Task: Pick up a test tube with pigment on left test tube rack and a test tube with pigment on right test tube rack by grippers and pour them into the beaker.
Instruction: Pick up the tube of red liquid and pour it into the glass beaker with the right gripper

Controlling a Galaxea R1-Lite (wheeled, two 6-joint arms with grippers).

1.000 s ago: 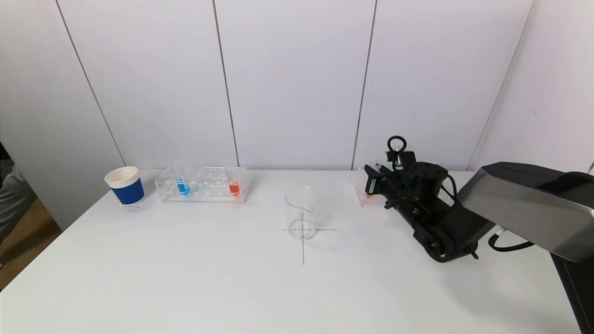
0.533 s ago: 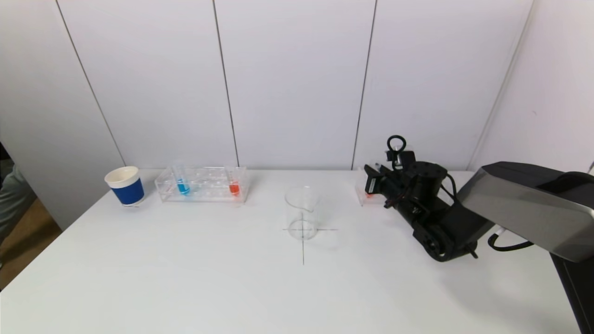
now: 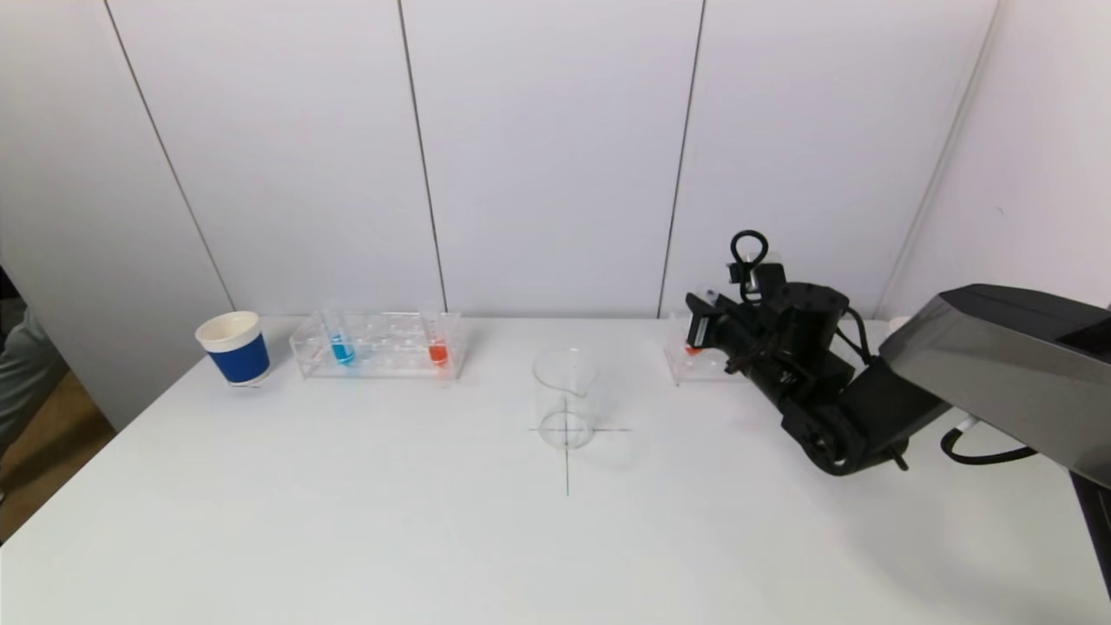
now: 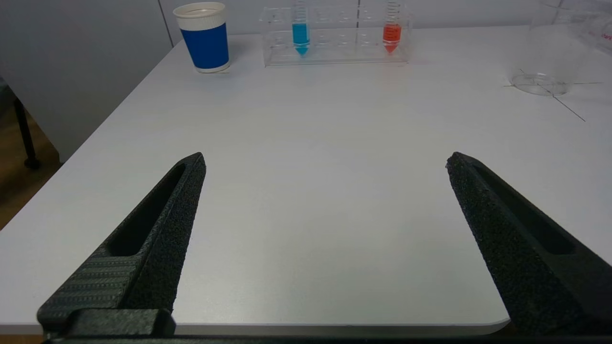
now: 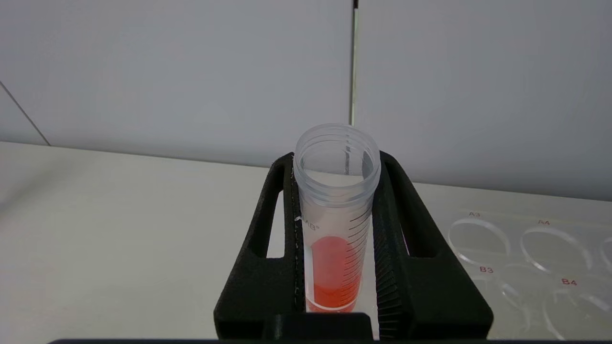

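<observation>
My right gripper [image 3: 701, 328] is shut on a clear test tube holding red pigment [image 5: 334, 229], upright just above the left end of the right test tube rack [image 3: 694, 371] at the back right. In the right wrist view the gripper [image 5: 334, 160] clamps the tube on both sides. The left test tube rack [image 3: 379, 345] at the back left holds a blue-pigment tube [image 3: 341, 347] and a red-pigment tube [image 3: 438, 351]. The empty glass beaker [image 3: 566, 395] stands mid-table on a pencilled cross. My left gripper [image 4: 325, 160] is open and empty, well above the table's near left part, outside the head view.
A blue paper cup [image 3: 234, 347] stands left of the left rack. The right rack's empty holes [image 5: 526, 248] lie beside the held tube. The wall runs close behind both racks. The table's left edge drops to the floor [image 4: 19, 181].
My right gripper has risen with the red-pigment tube, lifting it up from the right rack. Nothing else has moved.
</observation>
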